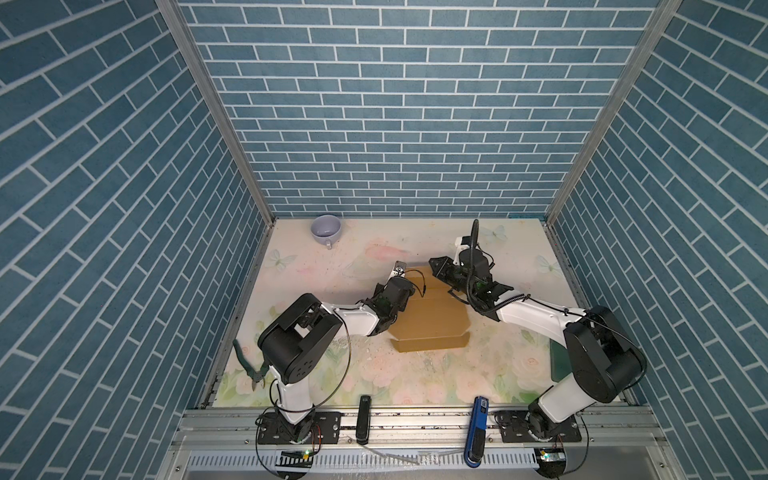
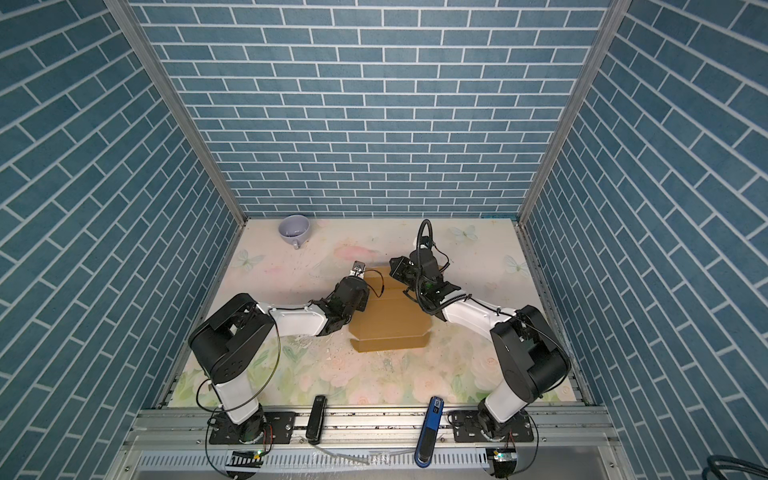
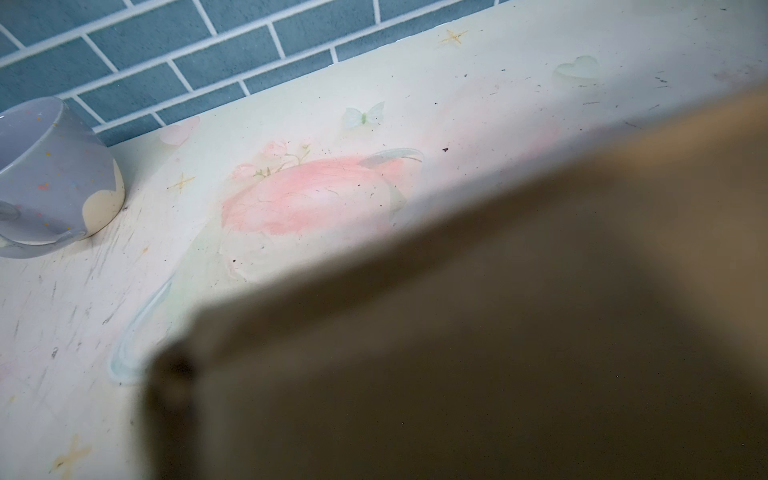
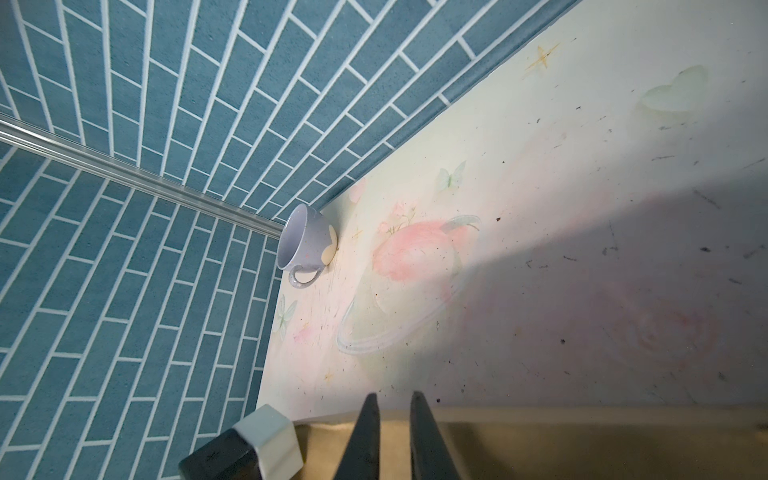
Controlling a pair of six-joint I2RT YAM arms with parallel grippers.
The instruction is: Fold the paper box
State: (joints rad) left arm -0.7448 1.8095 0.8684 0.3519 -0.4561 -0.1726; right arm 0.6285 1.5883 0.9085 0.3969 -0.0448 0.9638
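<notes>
Box [image 1: 432,320]: tan cardboard, partly folded, in the middle of the desk [image 1: 374,374] between the two arms. A narrow strip along its near edge is bent at the crease, and its far end lies under both grippers.
Left gripper [image 1: 399,268]: at the box's far left corner, jaws closed tight. Its wrist view shows the cardboard only as a blur close up, so I cannot tell whether an edge is pinched.
Right gripper [image 4: 395,397]: at the far edge. The jaws are a slim gap apart, with the fingers [image 4: 365,436] over the cardboard and nothing seen between them.
Handling: probably light. It looks stiff across the panels and ready to bend at the creases, and a flap may spring back once let go. The smooth face may slide on the desk.
Hold: best to take a flap by its free edge while the other arm pins the base panel.
Risk: a hard pinch could dent an edge or tear a slot.
Cup [image 1: 326,229]: in the far left corner, well apart from the box.
</notes>
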